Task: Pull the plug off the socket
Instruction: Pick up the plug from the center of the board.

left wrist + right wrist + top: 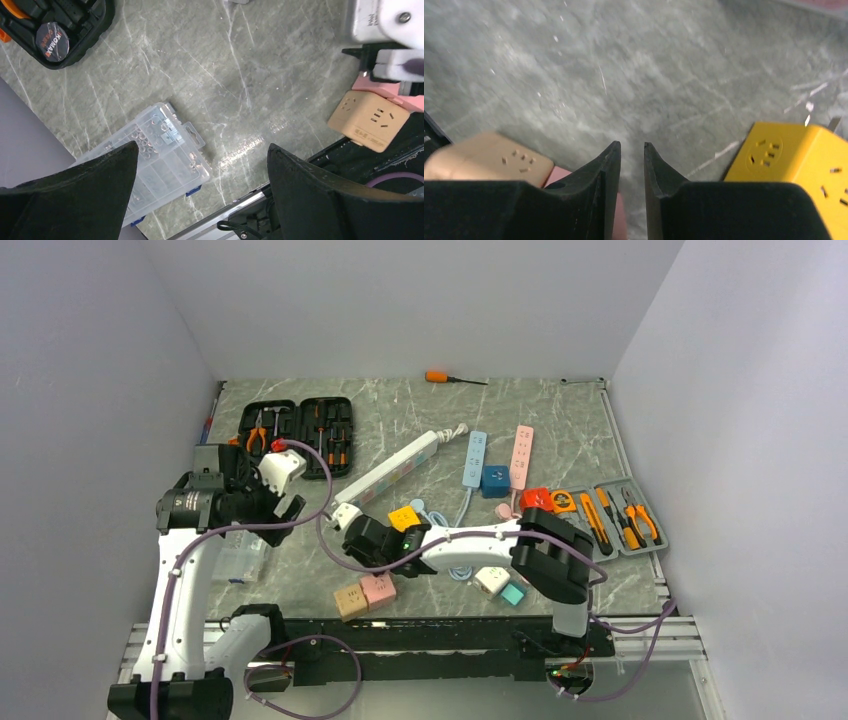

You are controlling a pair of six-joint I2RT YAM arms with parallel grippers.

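A long white power strip (pixel 398 466) lies slantwise mid-table. A blue strip (pixel 474 459) and a pink strip (pixel 521 456) lie farther right, with a blue cube (pixel 495 480) between them. I cannot tell which piece is the plug. My right gripper (pixel 352 540) hovers just behind the pink cube; in the right wrist view (pixel 631 145) its jaws stand a narrow gap apart with nothing between them, over bare table. My left gripper (pixel 287 508) is raised at the left, wide open and empty (pixel 202 150).
A tan cube socket (pixel 350 600) (pixel 369 120) (pixel 489 156) and a pink one (pixel 378 589) sit at the near edge, a yellow cube (pixel 403 518) (pixel 796 165) by the right gripper. A clear parts box (pixel 155 160) lies under the left gripper. Tool cases (pixel 300 430) (pixel 612 515) flank the table.
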